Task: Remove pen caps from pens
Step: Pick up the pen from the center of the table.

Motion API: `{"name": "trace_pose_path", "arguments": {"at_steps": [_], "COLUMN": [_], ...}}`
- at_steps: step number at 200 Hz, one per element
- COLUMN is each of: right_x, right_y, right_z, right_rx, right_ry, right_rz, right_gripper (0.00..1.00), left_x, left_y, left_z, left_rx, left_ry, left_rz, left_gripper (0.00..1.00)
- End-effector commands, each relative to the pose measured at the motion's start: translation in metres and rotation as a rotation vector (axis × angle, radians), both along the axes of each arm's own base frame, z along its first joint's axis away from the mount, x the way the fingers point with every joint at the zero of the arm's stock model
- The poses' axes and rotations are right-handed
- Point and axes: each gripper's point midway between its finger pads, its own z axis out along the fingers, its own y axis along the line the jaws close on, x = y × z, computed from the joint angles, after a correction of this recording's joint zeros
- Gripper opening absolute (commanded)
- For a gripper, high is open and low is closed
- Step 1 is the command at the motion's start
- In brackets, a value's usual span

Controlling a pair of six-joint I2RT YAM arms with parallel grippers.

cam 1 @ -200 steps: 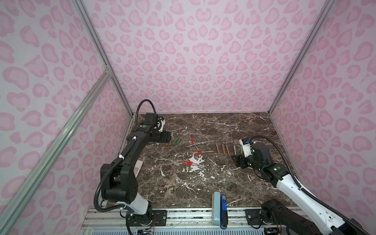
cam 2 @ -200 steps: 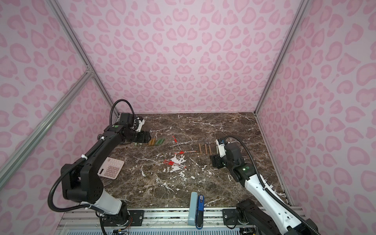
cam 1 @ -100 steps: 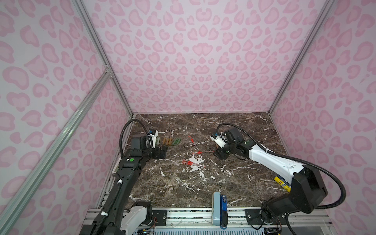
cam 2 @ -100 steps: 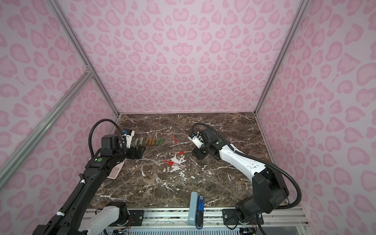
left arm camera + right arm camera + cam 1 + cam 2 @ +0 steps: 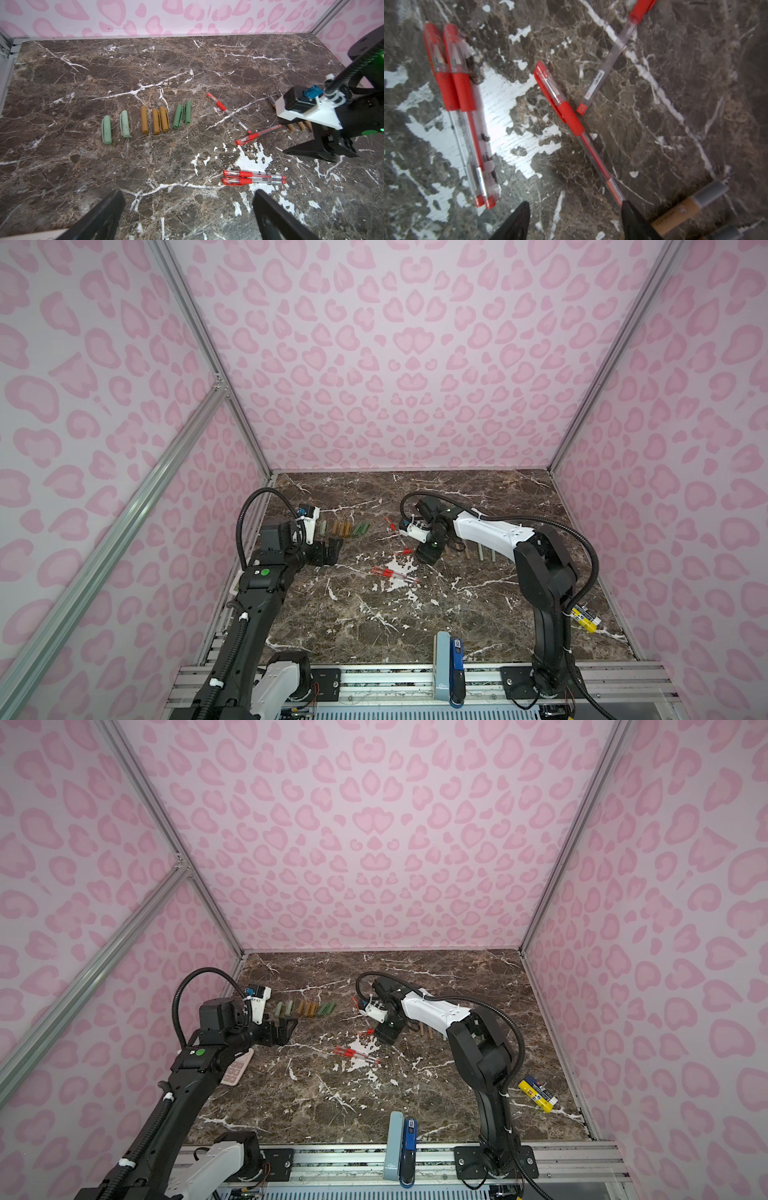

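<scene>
Several pen caps [image 5: 144,119] in pale green, tan and dark green lie in a row on the marble, just beyond my left gripper [image 5: 187,216], which is open over bare marble. Two capped red pens [image 5: 253,179] lie side by side near its right finger. My right gripper [image 5: 575,220] is open low over the table, with only marble between its fingers. One fingertip [image 5: 631,214] touches the tail of a capped red pen [image 5: 566,112]. A capped clear pen [image 5: 610,60] lies beyond it. Tan and grey pens [image 5: 482,551] lie in a row behind the right wrist.
A pink calculator [image 5: 237,1071] lies under my left arm by the left wall. A yellow-and-blue box [image 5: 538,1093] sits near the right wall. A grey and blue stapler-like object [image 5: 449,659] stands at the front edge. Pink walls close three sides.
My right arm has swung left from the row of pens to the red pens at the centre. My left gripper has drawn back from the cap row and opened wider.
</scene>
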Motion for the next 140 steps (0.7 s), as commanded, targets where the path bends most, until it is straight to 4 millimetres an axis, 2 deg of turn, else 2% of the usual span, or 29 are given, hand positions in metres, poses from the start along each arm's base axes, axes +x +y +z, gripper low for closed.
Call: {"name": "trace_pose_path", "arguments": {"at_steps": [1, 34, 49, 68, 88, 113, 129, 140], "right_x": [-0.002, 0.009, 0.007, 0.002, -0.003, -0.013, -0.014, -0.014], "right_y": [-0.009, -0.004, 0.000, 0.002, 0.002, -0.001, 0.000, 0.000], "right_z": [-0.015, -0.027, -0.033, -0.038, -0.043, -0.049, -0.051, -0.052], "right_rx": [-0.091, -0.111, -0.117, -0.115, -0.113, -0.128, -0.130, -0.141], "right_ry": [0.042, 0.051, 0.080, 0.107, 0.129, 0.167, 0.157, 0.157], "right_rz": [0.022, 0.034, 0.039, 0.062, 0.065, 0.078, 0.089, 0.084], "right_gripper": [0.72, 0.71, 0.68, 0.58, 0.41, 0.32, 0.23, 0.21], "left_x": [0.007, 0.009, 0.008, 0.009, 0.010, 0.008, 0.009, 0.009], "left_y": [-0.001, 0.001, 0.003, 0.003, 0.004, 0.005, 0.005, 0.005], "left_z": [0.017, 0.014, 0.015, 0.018, 0.016, 0.018, 0.016, 0.015], "left_rx": [-0.018, -0.020, -0.026, -0.030, -0.028, -0.035, -0.031, -0.033], "left_ry": [-0.048, -0.051, -0.041, -0.047, -0.051, -0.050, -0.057, -0.053], "left_rz": [-0.002, 0.003, 0.014, 0.016, 0.017, 0.019, 0.020, 0.022], "left_gripper": [1.00, 1.00, 0.99, 1.00, 1.00, 0.99, 0.99, 0.99]}}
